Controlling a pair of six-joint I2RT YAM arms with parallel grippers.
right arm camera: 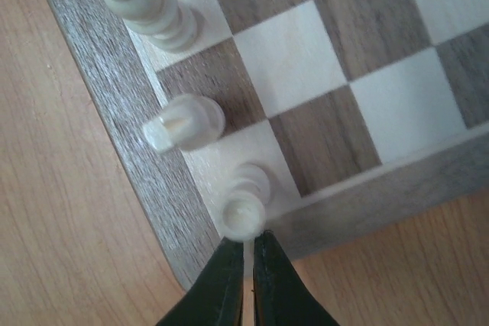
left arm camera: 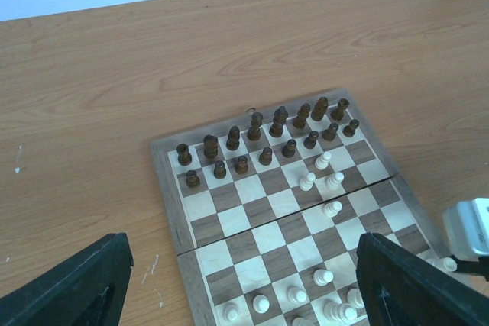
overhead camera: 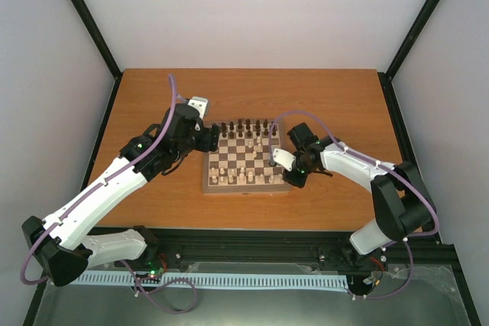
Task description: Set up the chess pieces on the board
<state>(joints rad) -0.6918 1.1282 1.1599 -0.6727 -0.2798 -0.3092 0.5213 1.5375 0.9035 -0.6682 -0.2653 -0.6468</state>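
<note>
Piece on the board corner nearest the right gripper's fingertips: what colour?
Pale cream piece; the right wrist view shows it best.

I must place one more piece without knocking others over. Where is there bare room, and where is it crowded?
Free: the board's middle squares, bordered by the dark pieces, the cream cluster and the near cream row. Bare table also lies beyond the dark rows. Crowded: both dark rows and around that cluster.
</note>
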